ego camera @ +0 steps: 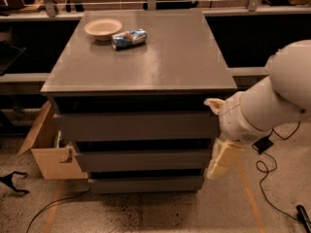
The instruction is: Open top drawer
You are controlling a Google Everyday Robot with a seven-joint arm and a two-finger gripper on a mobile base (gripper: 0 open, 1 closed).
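Access comes from the right: we hold the gripper (215, 137) at the right end of the top drawer (136, 126), which sits closed under the bench (165, 57) top, fingers seemingly apart to hook its handle-less front edge.

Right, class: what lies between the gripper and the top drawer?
Nothing. In the camera view the open gripper sits at the right end of the top drawer, with no object between them.
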